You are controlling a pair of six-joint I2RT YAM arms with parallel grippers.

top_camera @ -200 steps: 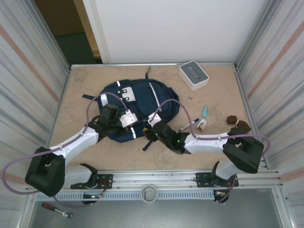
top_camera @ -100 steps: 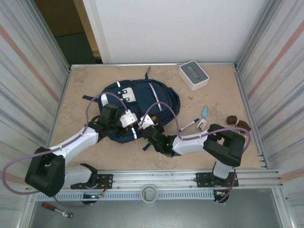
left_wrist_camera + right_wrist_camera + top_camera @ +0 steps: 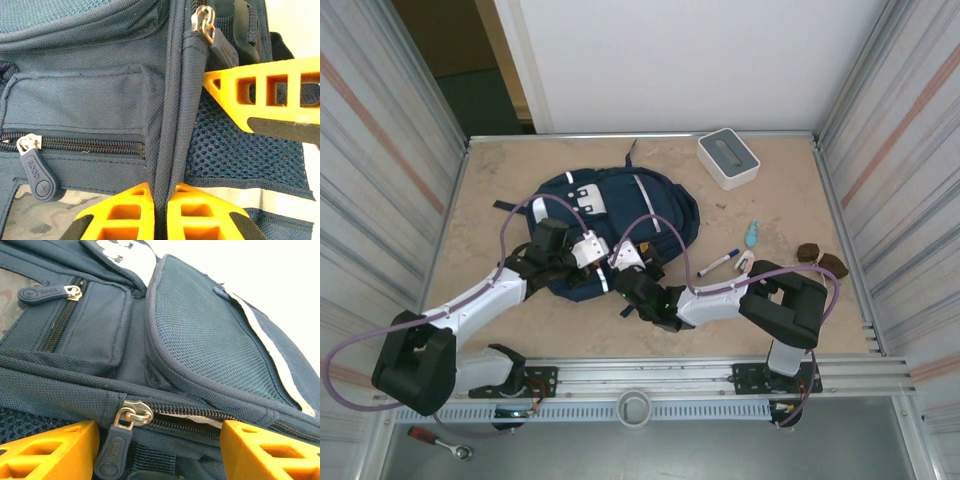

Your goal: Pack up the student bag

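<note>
The backpack (image 3: 620,205) lies flat on the table, left of centre, one side toward the rear wall and the other toward the arms. It is navy fabric with white patches and thin pale stripes.

The left gripper (image 3: 161,194) is at the bag's near left part. Its orange fingers (image 3: 122,215) are closed together on a raised seam of the fabric, which runs up between them. A grey zip pull (image 3: 37,172) lies on a closed pocket zip just to the left.

The right gripper (image 3: 157,452) is just beside it, at the bag's near edge. Its fingers (image 3: 50,450) stand apart, one on each side of a second zip pull (image 3: 119,440) (whether the nearer finger touches the pull cannot be told). The zip next to it is slightly parted and shows pale lining.

The table (image 3: 500,170) has a beige, stone-patterned top. On it, well apart from the bag:
- a white box (image 3: 728,158) at the rear right;
- a marker pen (image 3: 718,263) to the right of the bag;
- a small teal item (image 3: 752,234) and two brown items (image 3: 820,262) farther right.

Ribbed metal panels (image 3: 380,150) close both sides. A white wall (image 3: 700,60) stands at the rear, with a dark opening at its left. A slotted metal rail (image 3: 650,378) carries the arm bases at the near edge.
</note>
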